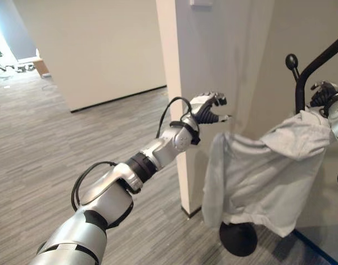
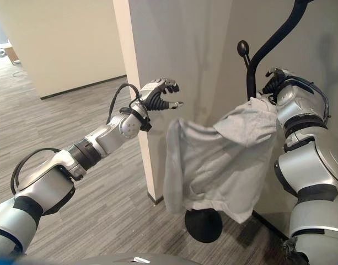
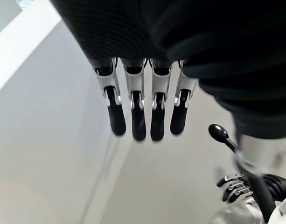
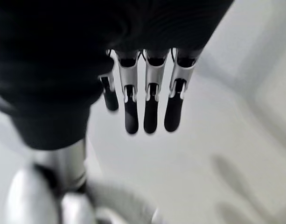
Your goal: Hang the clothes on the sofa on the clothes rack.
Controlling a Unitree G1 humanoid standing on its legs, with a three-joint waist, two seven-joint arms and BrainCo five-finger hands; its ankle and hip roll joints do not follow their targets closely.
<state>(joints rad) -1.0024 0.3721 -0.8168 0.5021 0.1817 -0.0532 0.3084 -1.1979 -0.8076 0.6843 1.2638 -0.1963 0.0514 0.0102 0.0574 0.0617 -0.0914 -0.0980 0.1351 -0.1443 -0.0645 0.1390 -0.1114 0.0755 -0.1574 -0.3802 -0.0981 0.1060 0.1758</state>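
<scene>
Currently, item one: grey garment [image 2: 215, 160], draped off the black clothes rack [image 2: 268, 47], hanging between my two hands, its top bunched up just below my right hand [image 2: 274, 81] and its loose edge sagging just under and beside my left hand [image 2: 160, 95].

Item two: rack, curved black arm with a knob-ended peg [image 1: 291, 60] rising just beside my right hand; round black base [image 1: 238, 238] on the floor well below the cloth.

Item three: step in hand. I judge the hanging nearly done: the cloth seems to bear on the rack, not on either hand. Next move, as I read it, calls for drawing both arms back without snagging the fabric and checking it stays put.

Item four: left hand, fingers [image 3: 138, 121] half curled, holding nothing. Right hand, fingers [image 4: 149, 114] half curled too, nothing gripped; it sits against the rack pole by the garment's top.

Item five: white wall corner [image 1: 182, 110], right behind my left hand.
</scene>
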